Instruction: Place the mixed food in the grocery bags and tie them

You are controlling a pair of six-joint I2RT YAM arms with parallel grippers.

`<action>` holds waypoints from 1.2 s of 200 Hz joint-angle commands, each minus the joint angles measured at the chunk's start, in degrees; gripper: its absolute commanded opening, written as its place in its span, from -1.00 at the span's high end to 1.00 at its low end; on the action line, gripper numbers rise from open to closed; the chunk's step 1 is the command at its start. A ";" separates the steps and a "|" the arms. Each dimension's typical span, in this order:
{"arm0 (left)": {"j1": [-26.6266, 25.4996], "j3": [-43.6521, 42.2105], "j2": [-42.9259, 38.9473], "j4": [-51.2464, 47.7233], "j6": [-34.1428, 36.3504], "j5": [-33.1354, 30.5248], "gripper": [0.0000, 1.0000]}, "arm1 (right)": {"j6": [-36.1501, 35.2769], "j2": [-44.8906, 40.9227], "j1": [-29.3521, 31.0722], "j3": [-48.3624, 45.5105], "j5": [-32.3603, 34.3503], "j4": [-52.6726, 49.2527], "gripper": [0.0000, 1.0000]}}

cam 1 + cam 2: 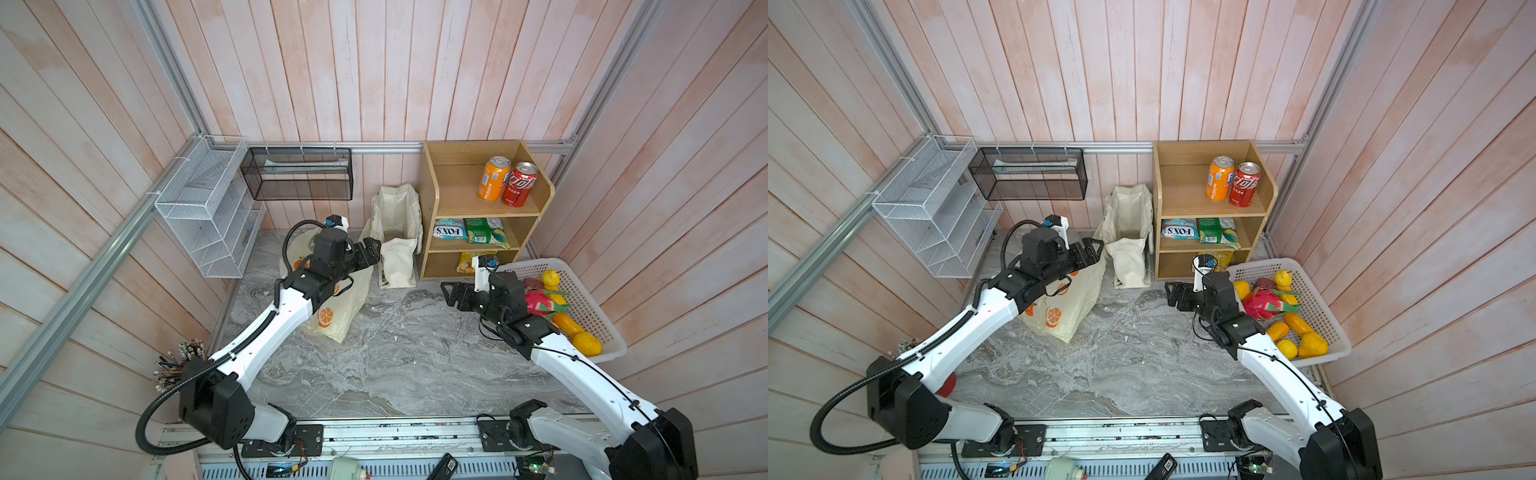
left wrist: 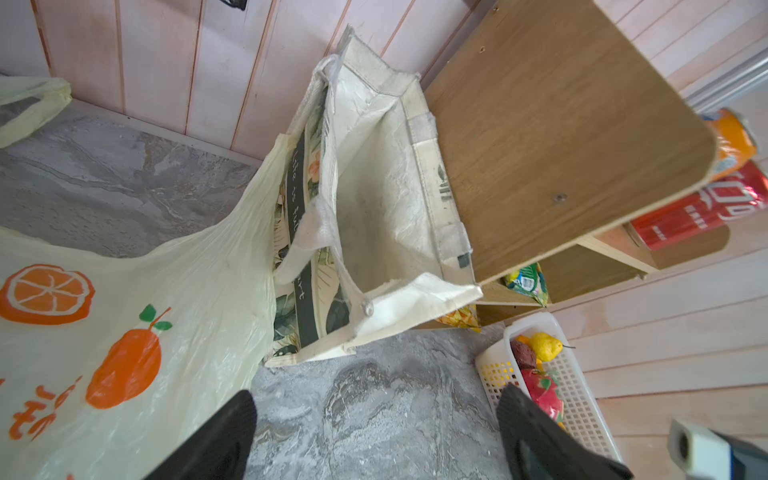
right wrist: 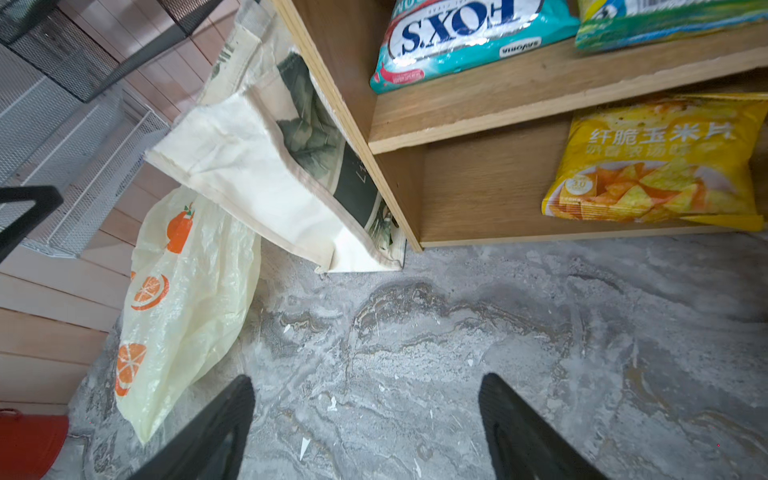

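Two bags to log, both top views first. What stands where? (CLERK)

Item: canvas tote, upright against the wooden shelf, mouth up, front lip folded outward. Item: plastic carrier, orange-fruit print, slumped on the floor just beside the tote and partly under the left arm. Item: red cola can with orange can, top shelf. Item: Fox's packet with green snack packet, middle shelf. Item: toy fruits in the white basket, beside the shelf. Left gripper is near the tote's lip. Right gripper is well above bare floor in front of the shelf. (CHECKER)

Left wrist view? (CLERK)

Left gripper: fingers spread wide with bare floor between them, nothing held. Gain over the top views: the tote's inside shows to the bottom, and it is empty. One loop handle of the carrier also shows, lying slack. (CHECKER)

Right wrist view? (CLERK)

Right gripper: likewise wide apart and empty. Gain: yellow corn-chip packet on the bottom shelf, plain here but half hidden behind the arm from above. Loss: the basket is out of frame. (CHECKER)

Handling note? (CLERK)

By my judgement nothing is packed yet. The left gripper would do best to pinch the tote's folded lip and hold the mouth wide. The right should take the cans by their sides, upright, and load them first, with the soft packets on top. The carrier needs its mouth opened before any fruit goes in, and its handles kept free for tying. (CHECKER)
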 commanded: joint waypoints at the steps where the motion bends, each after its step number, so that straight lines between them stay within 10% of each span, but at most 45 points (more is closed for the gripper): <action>1: -0.09 5.72 5.05 -1.92 -2.87 -0.64 -0.73 | -1.10 0.08 0.64 1.61 3.02 -4.17 -0.72; 111: -1.49 13.46 16.37 -0.42 -10.23 -3.18 -0.45 | -1.39 -3.51 0.74 0.31 7.03 -6.01 -0.72; 169: -1.51 16.77 19.03 -1.26 -6.74 -3.00 0.04 | -1.28 -4.10 0.74 1.90 5.85 -7.38 -0.69; 217: -1.50 15.74 18.01 -2.64 -3.51 -1.03 0.99 | -1.32 -4.83 0.76 4.99 3.33 -9.75 -0.62; 240: -1.49 13.43 14.87 -2.97 -2.93 0.95 1.00 | -1.42 -4.78 0.83 7.34 1.75 -11.16 -0.59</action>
